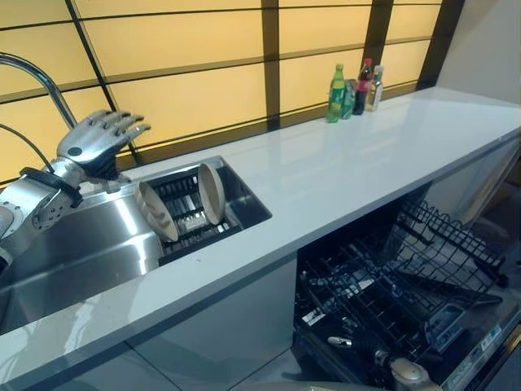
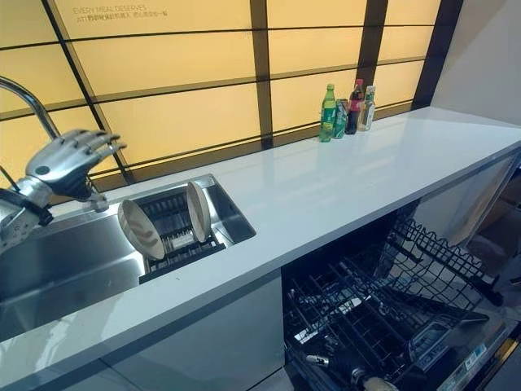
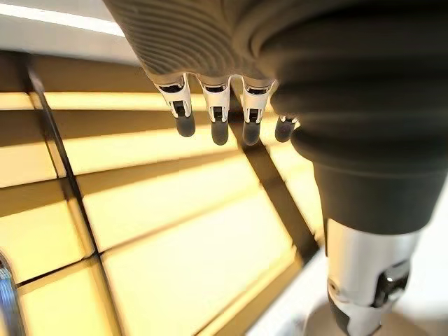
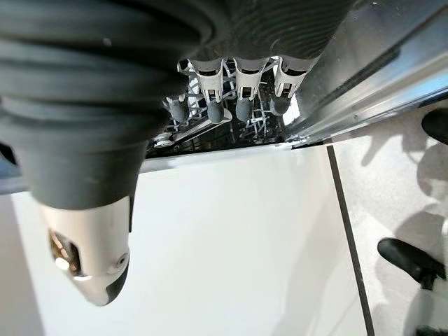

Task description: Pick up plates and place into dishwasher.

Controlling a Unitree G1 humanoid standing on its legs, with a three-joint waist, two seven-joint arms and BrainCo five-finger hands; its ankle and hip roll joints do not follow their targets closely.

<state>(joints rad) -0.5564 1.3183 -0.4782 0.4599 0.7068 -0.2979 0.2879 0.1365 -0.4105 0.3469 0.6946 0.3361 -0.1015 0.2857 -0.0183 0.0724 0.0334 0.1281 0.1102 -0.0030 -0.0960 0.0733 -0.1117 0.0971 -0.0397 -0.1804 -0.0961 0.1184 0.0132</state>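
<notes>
Looking down from the head, we take the steel sink (image 1: 89, 244) as our landmark. Nearest us and well off toward the right arm's side of the sink, the dishwasher (image 1: 407, 301) stands open under the white countertop (image 1: 342, 171), its black wire rack (image 2: 383, 301) pulled out with no plates in it. Our right hand (image 4: 231, 98) shows in its wrist view with fingers relaxed and loosely hanging, holding nothing, the wire rack showing past its fingertips.

Inside the sink, at its end toward the dishwasher, a dark drying rack (image 1: 191, 216) holds two beige plates on edge: the nearer plate (image 1: 156, 212) leans, the farther plate (image 1: 211, 193) stands almost upright just beside it.

Above the sink's far rim, beside the curved faucet (image 1: 37, 77), our left hand (image 1: 99, 138) hovers with fingers spread and straight, empty, apart from both plates.

Farthest away, well beyond the sink along the countertop, a cluster of bottles (image 1: 355, 88) stands against the yellow panelled wall (image 1: 203, 49).
</notes>
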